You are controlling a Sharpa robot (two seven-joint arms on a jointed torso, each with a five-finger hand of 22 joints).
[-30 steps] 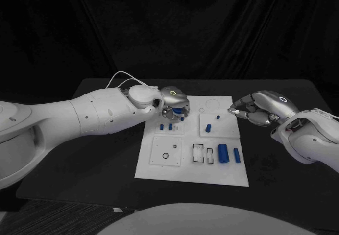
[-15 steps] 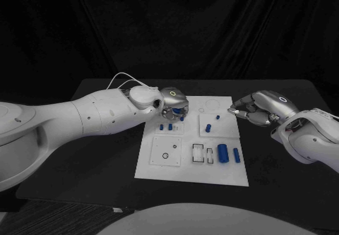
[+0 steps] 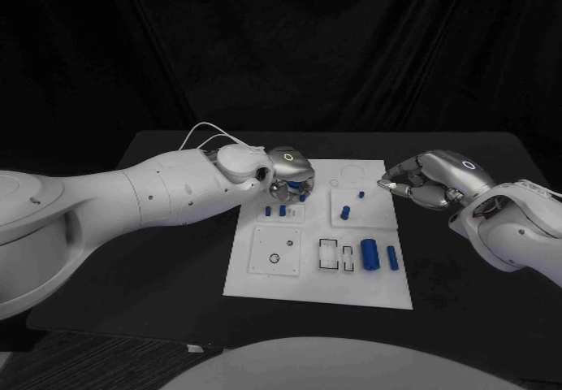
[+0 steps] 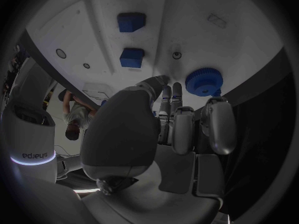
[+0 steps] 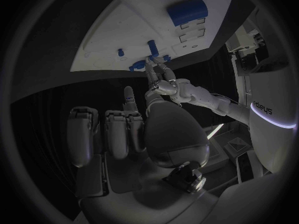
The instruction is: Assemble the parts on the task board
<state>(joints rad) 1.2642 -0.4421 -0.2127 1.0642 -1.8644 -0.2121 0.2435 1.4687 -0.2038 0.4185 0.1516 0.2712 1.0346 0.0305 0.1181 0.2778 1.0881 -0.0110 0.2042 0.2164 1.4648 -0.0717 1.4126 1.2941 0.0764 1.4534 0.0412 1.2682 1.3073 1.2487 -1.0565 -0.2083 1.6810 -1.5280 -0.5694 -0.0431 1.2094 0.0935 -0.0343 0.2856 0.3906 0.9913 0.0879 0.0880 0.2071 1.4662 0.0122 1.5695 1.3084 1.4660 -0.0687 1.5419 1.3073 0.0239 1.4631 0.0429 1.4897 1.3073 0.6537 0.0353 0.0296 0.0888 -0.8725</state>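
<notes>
The white task board (image 3: 316, 281) lies mid-table. My left hand (image 3: 287, 173) hovers low over its far left corner, fingers curled in with thumb and fingertips (image 4: 164, 90) meeting. Just beside them a blue toothed gear (image 4: 204, 81) stands on the board (image 4: 187, 15), one finger against its side. Nothing shows between thumb and fingers. Two blue square pieces (image 4: 131, 22) stand further along. My right hand (image 3: 431, 180) hangs at the board's far right edge with its fingers (image 5: 106, 129) curled and holds nothing.
Two small blue pegs (image 3: 275, 210), a blue piece (image 3: 346, 213) and a tiny one (image 3: 360, 195) stand mid-board. A thick blue cylinder (image 3: 369, 253) and a slim one (image 3: 392, 257) lie near the right edge. A black ring (image 3: 273, 259) lies at the near left.
My left hand has turned a little and edged right over the board's far left corner. The right hand and the parts have stayed put.
</notes>
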